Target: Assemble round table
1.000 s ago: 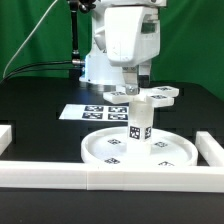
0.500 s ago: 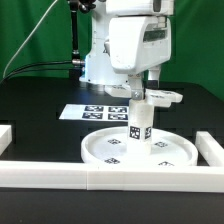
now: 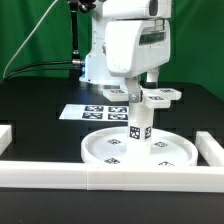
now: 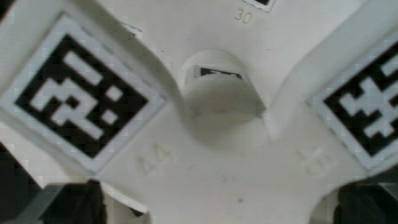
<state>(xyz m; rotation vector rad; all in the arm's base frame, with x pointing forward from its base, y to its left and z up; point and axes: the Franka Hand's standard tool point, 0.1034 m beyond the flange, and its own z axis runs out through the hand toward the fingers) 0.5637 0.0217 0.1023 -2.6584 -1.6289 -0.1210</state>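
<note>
Since a second ago the arm (image 3: 125, 45) has dropped lower and slid toward the exterior view's left, carrying the cross piece (image 3: 150, 98) with it, so that the piece now sits directly above the leg (image 3: 139, 126) instead of off to the right and farther back. In the exterior view the disc (image 3: 140, 151) lies flat on the black table (image 3: 40, 110), just behind the front rail (image 3: 110, 176), and the leg stands upright near its middle, tags on its sides. The cross piece is level, touching or just over the leg's top; which of the two I cannot tell. Its rounded ends reach toward the exterior view's left and right, each bearing a tag. The gripper (image 3: 134, 93) comes down at the piece's left part, and its fingers look closed on it, though the contact itself is partly hidden by the arm's body. The wrist view is filled with the cross piece (image 4: 205, 130): two tagged lobes on either side of a rounded hub, with the dark fingertips (image 4: 54, 195) at the edge of the picture. The marker board (image 3: 90, 112) lies flat on the table behind the disc, toward the exterior view's left.
</note>
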